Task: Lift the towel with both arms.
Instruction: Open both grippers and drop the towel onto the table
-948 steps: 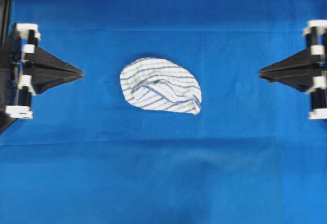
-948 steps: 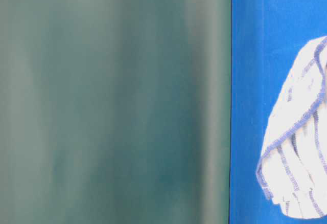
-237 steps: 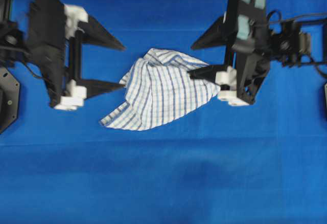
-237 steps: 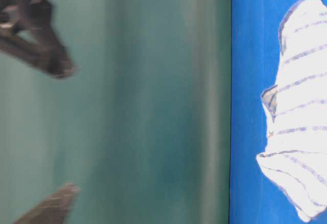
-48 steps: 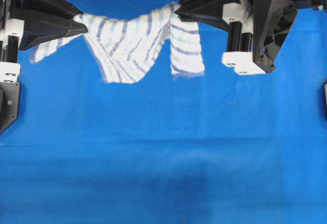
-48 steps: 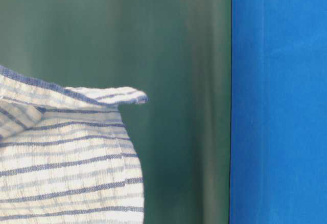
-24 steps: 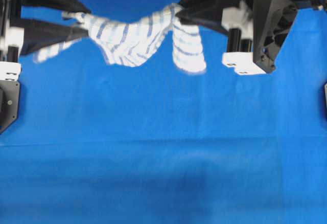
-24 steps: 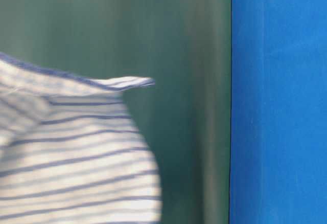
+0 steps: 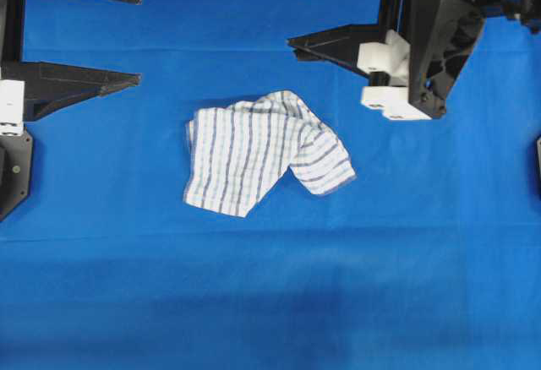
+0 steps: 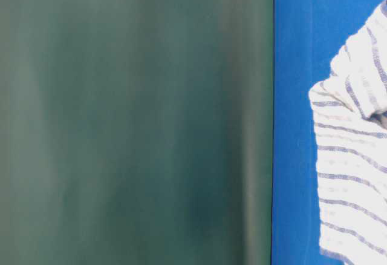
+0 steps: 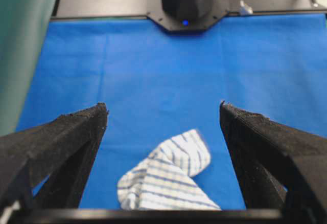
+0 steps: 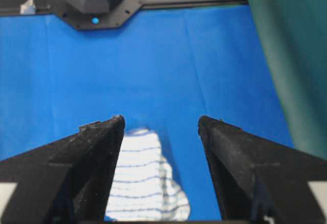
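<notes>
You have one towel point(image 9: 264, 152) here and two grippers, and neither gripper has hold of it. In the overhead view the towel lies crumpled on the blue tablecloth point(image 9: 270, 294) a little left of the frame's centre, in its upper half, with one folded lobe pointing to the lower right. Your left gripper point(image 9: 140, 36) comes in at the upper left of that frame, its two black fingers spread wide, one along the top edge and one lower, both tips well apart from the cloth. Your right gripper point(image 9: 294, 13) sits at the upper right, also with two fingers parted wide and nothing between them; its lower finger tip is near the towel's upper edge in the picture but does not touch it. From the left wrist camera you see the towel point(image 11: 166, 180) low in the frame, between the two spread fingers. From the right wrist camera it point(image 12: 140, 180) shows at the bottom, again between two open fingers. The table-level view catches only one striped edge of the towel point(image 10: 354, 174) at the right side, on the blue cloth
</notes>
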Available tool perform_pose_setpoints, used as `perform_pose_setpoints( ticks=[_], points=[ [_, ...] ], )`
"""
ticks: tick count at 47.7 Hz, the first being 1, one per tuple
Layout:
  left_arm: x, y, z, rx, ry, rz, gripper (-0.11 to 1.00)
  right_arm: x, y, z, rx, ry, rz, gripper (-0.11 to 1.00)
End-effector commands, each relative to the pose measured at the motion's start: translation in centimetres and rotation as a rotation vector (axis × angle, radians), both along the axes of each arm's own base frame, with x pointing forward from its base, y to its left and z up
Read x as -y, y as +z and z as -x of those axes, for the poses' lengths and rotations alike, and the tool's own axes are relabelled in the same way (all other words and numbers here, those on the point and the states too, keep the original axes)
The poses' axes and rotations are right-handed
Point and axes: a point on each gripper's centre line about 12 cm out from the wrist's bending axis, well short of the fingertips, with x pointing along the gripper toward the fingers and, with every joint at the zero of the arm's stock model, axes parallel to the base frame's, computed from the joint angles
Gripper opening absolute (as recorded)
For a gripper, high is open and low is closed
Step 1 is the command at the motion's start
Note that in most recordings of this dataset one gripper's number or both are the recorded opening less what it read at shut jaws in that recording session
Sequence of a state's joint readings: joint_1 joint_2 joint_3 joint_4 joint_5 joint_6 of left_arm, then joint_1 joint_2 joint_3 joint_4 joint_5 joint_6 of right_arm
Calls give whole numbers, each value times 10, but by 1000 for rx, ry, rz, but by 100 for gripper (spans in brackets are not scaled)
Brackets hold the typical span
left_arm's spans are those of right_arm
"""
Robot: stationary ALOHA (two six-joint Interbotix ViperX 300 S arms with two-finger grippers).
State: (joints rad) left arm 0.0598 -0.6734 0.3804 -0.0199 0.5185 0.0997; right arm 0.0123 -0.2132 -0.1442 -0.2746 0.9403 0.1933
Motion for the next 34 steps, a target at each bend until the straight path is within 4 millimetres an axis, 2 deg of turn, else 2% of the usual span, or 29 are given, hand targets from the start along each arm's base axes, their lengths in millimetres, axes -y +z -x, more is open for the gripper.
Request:
perform_pose_setpoints(
  ticks=[1,17,25,34],
  points=[
    [0,-3,-1,3,1,1,90,-3,7,7,25,7,0,63],
    [0,-66,-14,-17,-2,6,90,-12,-53,-3,0,35,-34,63],
    [0,-86,-14,11,1,3,90,-15,-81,0,9,48,-57,63],
    [0,-117,-13,-3,2,4,90,-16,-123,4,-16,51,-89,63]
  ],
)
